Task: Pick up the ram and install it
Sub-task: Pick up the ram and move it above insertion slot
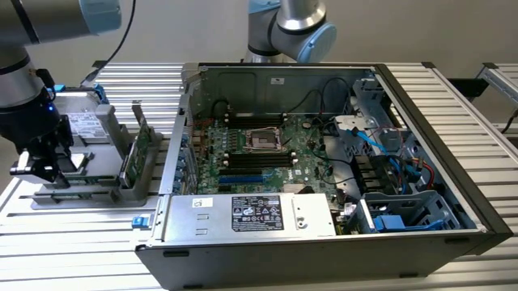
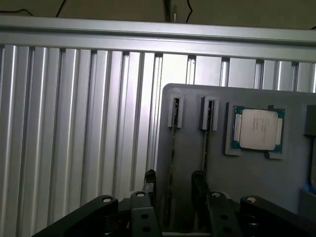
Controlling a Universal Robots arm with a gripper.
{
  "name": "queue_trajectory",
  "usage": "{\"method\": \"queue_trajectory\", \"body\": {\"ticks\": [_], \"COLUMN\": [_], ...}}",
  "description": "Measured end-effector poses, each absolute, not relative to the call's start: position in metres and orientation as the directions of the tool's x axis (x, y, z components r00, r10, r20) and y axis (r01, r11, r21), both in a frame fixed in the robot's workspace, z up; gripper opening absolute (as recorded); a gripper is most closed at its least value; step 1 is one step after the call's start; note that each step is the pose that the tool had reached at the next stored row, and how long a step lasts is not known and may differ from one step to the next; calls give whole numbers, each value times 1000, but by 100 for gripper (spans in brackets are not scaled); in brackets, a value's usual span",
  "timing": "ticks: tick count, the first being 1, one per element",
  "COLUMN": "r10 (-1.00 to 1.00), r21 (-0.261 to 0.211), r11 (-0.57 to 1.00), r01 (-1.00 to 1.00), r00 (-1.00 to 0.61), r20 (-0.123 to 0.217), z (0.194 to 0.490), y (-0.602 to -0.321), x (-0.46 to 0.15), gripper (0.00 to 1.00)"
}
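Two ram sticks stand edge-on in slotted posts of a grey holder tray (image 2: 256, 177). One ram stick (image 2: 172, 143) lies in line with the gap between my fingers, and the other (image 2: 206, 143) stands just beside it. My gripper (image 2: 173, 178) hangs over them, open, with a black finger (image 2: 197, 180) on either side of the first stick and nothing gripped. In the exterior view the gripper (image 1: 38, 170) hovers over the left end of the holder tray (image 1: 81, 197). The open computer case (image 1: 324, 236) shows the motherboard (image 1: 304, 154) with its black memory slots (image 1: 257, 159).
A square silver processor chip (image 2: 257, 129) sits in a pocket of the tray beside the sticks. A broader green card stands upright between tray and case. A power supply (image 1: 251, 215), blue cables (image 1: 368, 142) and a drive cage (image 1: 404, 212) crowd the case. A ribbed aluminium table (image 2: 74, 123) lies underneath.
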State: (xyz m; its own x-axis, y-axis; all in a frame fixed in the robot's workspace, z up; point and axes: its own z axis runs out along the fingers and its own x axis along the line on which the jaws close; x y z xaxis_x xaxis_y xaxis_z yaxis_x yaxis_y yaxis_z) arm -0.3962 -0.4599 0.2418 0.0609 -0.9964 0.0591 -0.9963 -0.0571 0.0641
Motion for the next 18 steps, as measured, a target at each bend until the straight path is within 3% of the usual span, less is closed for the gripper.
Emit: {"method": "queue_trajectory", "body": {"ticks": [18], "r10": [-997], "r21": [64], "r11": [-57], "r01": [-996], "r00": [61], "r20": [57], "z": [209], "y": [-462], "x": [-393], "gripper": [42]}}
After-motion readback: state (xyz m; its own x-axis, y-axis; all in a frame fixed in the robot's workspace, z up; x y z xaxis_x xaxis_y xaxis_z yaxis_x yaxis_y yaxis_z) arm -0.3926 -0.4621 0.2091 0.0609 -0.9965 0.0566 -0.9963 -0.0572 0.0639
